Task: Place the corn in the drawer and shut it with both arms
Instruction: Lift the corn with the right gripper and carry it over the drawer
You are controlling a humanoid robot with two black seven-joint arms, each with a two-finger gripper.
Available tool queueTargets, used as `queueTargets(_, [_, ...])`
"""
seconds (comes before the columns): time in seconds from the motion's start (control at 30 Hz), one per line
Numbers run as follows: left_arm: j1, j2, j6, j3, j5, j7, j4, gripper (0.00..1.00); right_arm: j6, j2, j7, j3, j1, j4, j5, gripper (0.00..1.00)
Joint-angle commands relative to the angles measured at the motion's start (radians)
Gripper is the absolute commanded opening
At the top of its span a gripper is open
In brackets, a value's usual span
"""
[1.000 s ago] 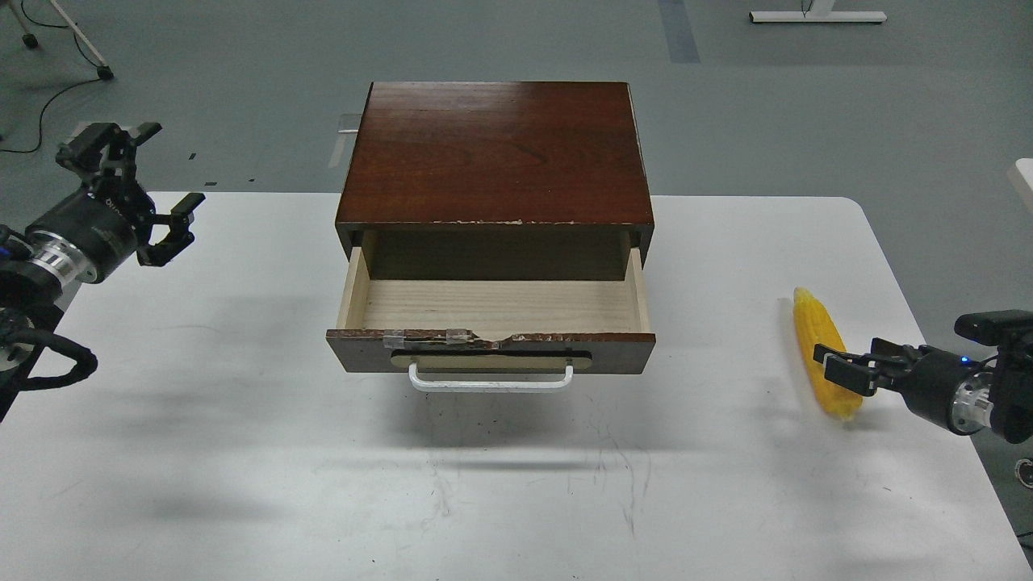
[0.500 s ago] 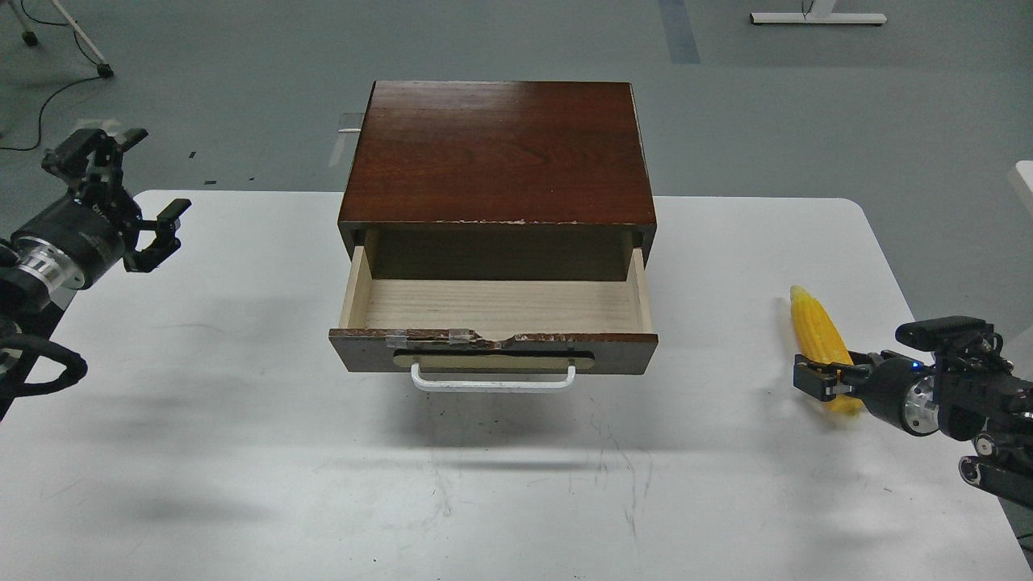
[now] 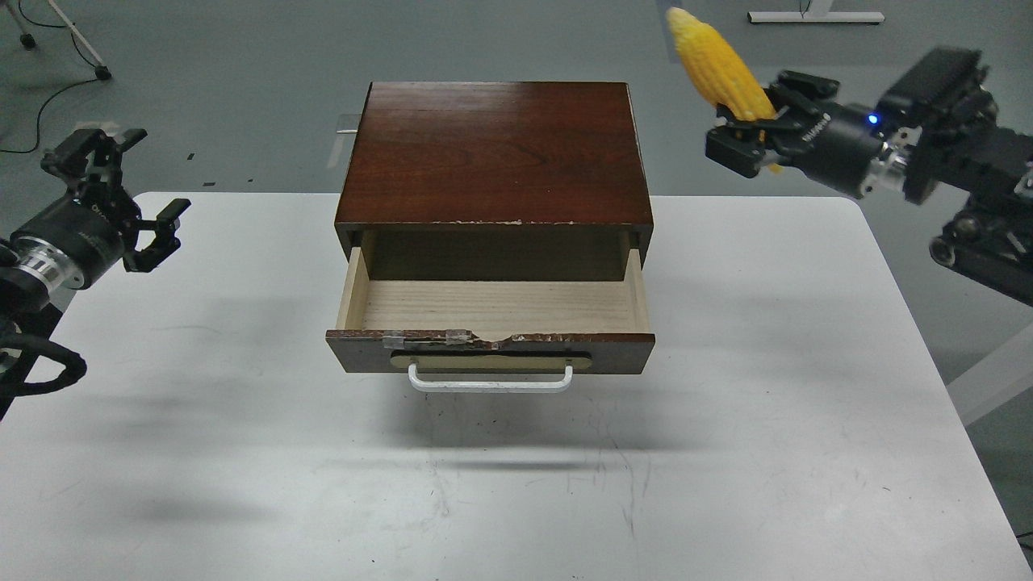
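The drawer [image 3: 491, 323] stands pulled open from the dark brown cabinet [image 3: 494, 153] at the table's middle; its pale wood inside is empty and its white bar handle [image 3: 490, 381] faces me. My right gripper [image 3: 746, 133] is shut on the yellow corn [image 3: 717, 60] and holds it high in the air, to the upper right of the cabinet, tapered end pointing up and left. My left gripper [image 3: 133, 202] is open and empty, hovering over the table's far left edge, well apart from the drawer.
The white table [image 3: 242, 452] bears only the cabinet. Its right edge [image 3: 928, 347] and far edge are in view. Grey floor lies beyond, with a stand's legs [image 3: 73, 36] at the far left and a white base [image 3: 815, 14] at the far right.
My right gripper has closed on the corn and lifted it from the table's right side up and leftward into the air. The left arm has barely moved.
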Motion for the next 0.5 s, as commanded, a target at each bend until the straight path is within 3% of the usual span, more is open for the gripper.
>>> queueTargets(0.0, [0.003,0.002,0.001,0.0,0.0,0.0,0.0,0.98,0.004,0.141,0.028,-0.05,0.111,0.005,-0.113,0.0])
queueTargets(0.1, [0.004,0.003,0.003,-0.002,0.0,-0.001,0.0,0.98,0.004,0.3,0.028,-0.184,0.196,-0.009,-0.124,0.0])
queueTargets(0.27, [0.004,0.015,0.006,-0.002,0.0,-0.001,0.0,0.98,0.002,0.44,0.028,-0.256,0.207,-0.075,-0.124,0.0])
queueTargets(0.33, [0.007,0.023,0.006,-0.002,0.0,-0.003,0.001,0.98,-0.002,0.473,0.028,-0.257,0.204,-0.078,-0.121,0.27])
queueTargets(0.47, [0.02,0.038,0.006,-0.002,0.0,-0.001,0.001,0.98,-0.004,0.508,0.028,-0.259,0.188,-0.084,-0.116,1.0])
